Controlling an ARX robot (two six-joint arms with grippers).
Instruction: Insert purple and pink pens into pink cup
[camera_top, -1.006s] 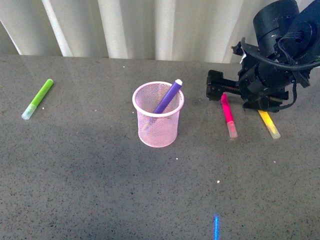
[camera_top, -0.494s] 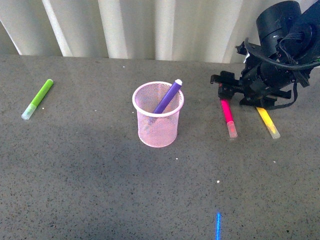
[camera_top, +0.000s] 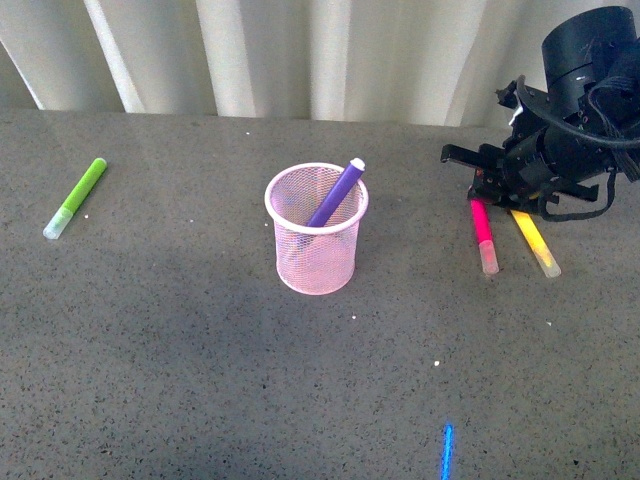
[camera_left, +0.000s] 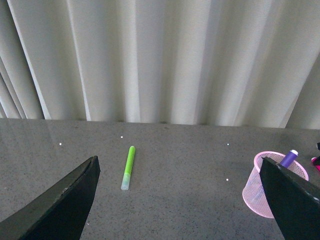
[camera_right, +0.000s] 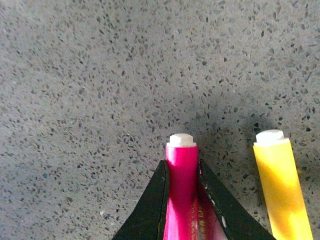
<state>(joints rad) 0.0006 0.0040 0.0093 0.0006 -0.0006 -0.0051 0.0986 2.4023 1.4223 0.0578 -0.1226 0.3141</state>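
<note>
At the far right of the speckled grey table (camera_top: 200, 380), the right gripper (camera_top: 480, 192) pinches the pink pen (camera_top: 486, 240) at its far end; the pen has slid right, nearer the yellow marker (camera_top: 535, 243). Its small print is unreadable. The purple pen (camera_top: 335, 195) leans in the mesh pink cup (camera_top: 316, 262). The left gripper (camera_left: 178, 165) gapes wide
</note>
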